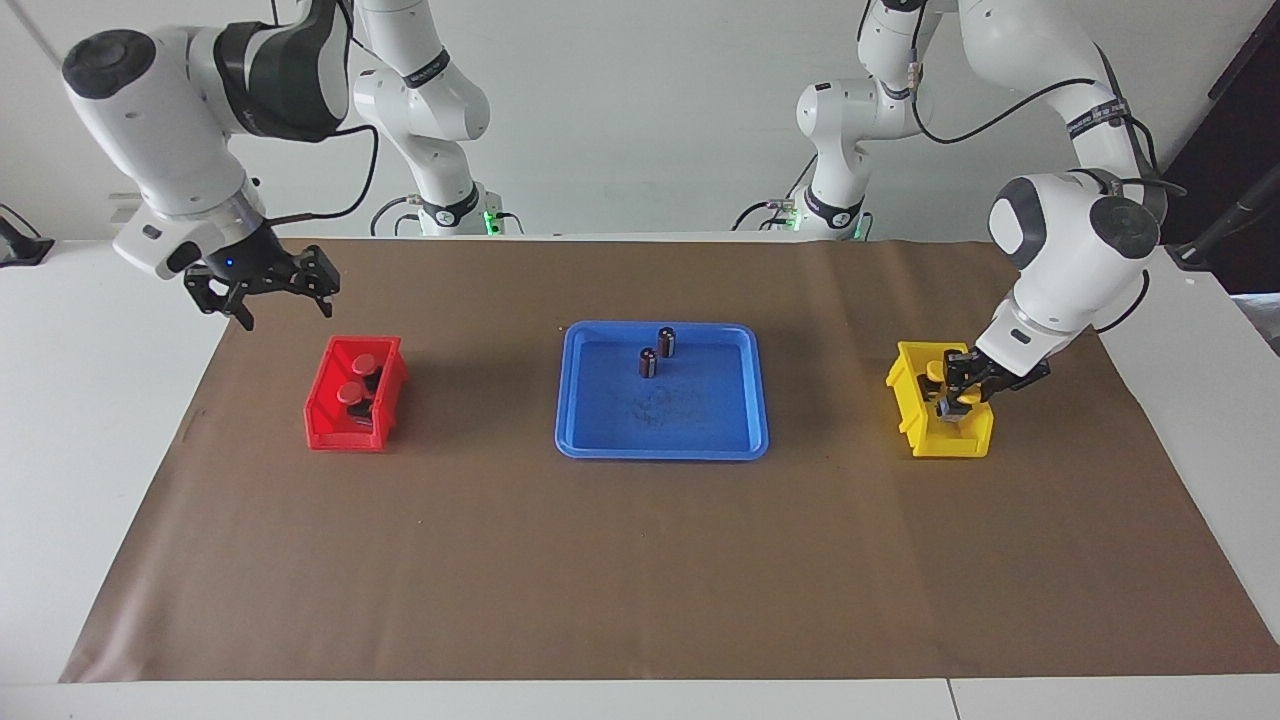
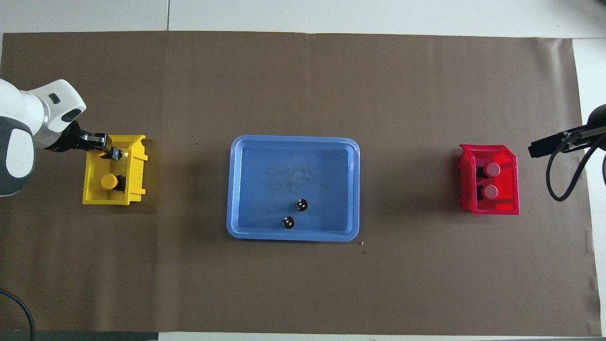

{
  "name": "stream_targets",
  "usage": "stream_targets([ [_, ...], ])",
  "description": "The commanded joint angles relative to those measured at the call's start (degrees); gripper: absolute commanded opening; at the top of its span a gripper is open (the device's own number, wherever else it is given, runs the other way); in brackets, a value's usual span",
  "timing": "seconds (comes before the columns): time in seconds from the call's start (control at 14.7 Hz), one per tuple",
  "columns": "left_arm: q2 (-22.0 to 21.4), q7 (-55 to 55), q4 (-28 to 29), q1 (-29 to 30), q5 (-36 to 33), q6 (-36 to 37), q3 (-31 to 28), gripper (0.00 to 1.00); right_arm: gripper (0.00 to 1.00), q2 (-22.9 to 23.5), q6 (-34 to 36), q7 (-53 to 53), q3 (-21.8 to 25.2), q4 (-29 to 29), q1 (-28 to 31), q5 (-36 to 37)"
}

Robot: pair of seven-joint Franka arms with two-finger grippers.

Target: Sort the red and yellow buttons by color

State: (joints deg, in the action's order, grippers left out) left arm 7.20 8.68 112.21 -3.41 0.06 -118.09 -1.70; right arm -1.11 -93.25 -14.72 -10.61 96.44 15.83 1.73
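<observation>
Buttons are sorted into matching bins.
Two red buttons (image 1: 360,378) are seen in the red bin (image 1: 322,418); one yellow button (image 2: 109,181) lies in the yellow bin (image 2: 137,163), where the left gripper (image 1: 958,400) is lowered, grip unclear. The right gripper (image 1: 278,300) is held open above the table.

Blue tray (image 1: 590,440) mid-table on brown paper (image 1: 640,580), two dark capless cylinders (image 1: 648,362) upright inside.

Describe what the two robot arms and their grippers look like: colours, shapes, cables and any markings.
Both arms are glossy white, built of rounded segments with dark grey joint caps and black bands bearing small lettering. Black cables loop along each arm. The left gripper and right gripper are black two-finger claws; small green lights glow at the arm bases.
</observation>
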Motion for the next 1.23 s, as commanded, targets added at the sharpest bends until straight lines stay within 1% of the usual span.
stream_targets([
  [0.0,-2.10,0.99,4.58,1.21,-0.85,-4.07,0.20,0.01,1.00,0.94,6.49,5.74,-0.38,-6.16,0.34,-0.24],
  [0.07,-1.84,0.99,5.38,1.22,-0.86,-5.91,0.20,0.01,1.00,0.94,7.46,7.06,-0.38,-7.05,0.43,-0.06],
  [0.2,-1.23,1.08,7.49,1.57,-0.77,-9.60,0.20,0.01,1.00,0.85,5.90,7.25,-0.11,-6.45,1.04,-0.85],
  [0.34,-0.79,0.64,8.20,1.48,-0.77,-11.19,0.20,0.02,1.00,0.85,5.71,7.34,0.06,-7.05,-0.10,0.12],
  [0.41,-0.18,0.46,8.20,1.39,-0.77,-11.46,0.20,0.02,1.00,1.11,5.36,7.34,1.19,-7.14,-2.62,0.64],
  [0.48,-0.17,0.46,8.20,1.48,-0.85,-11.46,0.20,0.02,1.00,0.94,5.53,7.34,3.64,-7.14,-4.65,0.99],
  [0.54,-0.17,0.55,8.20,1.48,-0.86,-11.46,0.20,0.03,1.00,0.76,5.80,7.34,4.97,-7.14,-6.76,1.00],
  [0.61,-0.17,0.55,8.20,1.48,-0.77,-11.55,0.20,0.06,1.00,0.33,6.06,7.34,6.64,-7.14,-8.26,1.00],
  [0.68,-0.17,0.55,8.20,1.48,-0.77,-11.55,0.20,0.13,1.00,-0.37,6.85,7.16,9.87,-6.97,-10.89,1.09],
  [0.75,-0.08,0.46,8.11,1.48,-0.77,-11.64,0.20,0.33,1.00,-0.47,7.90,7.16,11.47,-6.71,-12.13,1.00],
  [0.82,-0.17,0.46,8.11,1.48,-0.77,-11.64,0.20,0.46,1.00,-0.56,7.99,7.07,11.75,-6.79,-12.40,1.00],
  [0.88,-0.08,0.46,8.02,1.48,-0.77,-11.55,0.20,0.49,1.00,-0.64,8.00,6.90,11.84,-6.71,-12.75,1.00],
  [0.95,-0.08,0.46,7.67,1.48,-0.77,-11.46,0.20,0.50,1.00,-0.99,8.08,7.07,11.93,-6.44,-13.02,1.00],
  [1.02,0.01,0.46,7.32,1.48,-0.68,-11.20,0.20,0.51,1.00,-1.00,8.08,7.07,11.93,-6.44,-13.80,1.17],
  [1.16,0.36,0.37,5.31,1.48,-0.24,-10.33,0.20,0.51,1.00,-0.73,7.56,6.90,11.75,-6.62,-13.38,1.17],
])
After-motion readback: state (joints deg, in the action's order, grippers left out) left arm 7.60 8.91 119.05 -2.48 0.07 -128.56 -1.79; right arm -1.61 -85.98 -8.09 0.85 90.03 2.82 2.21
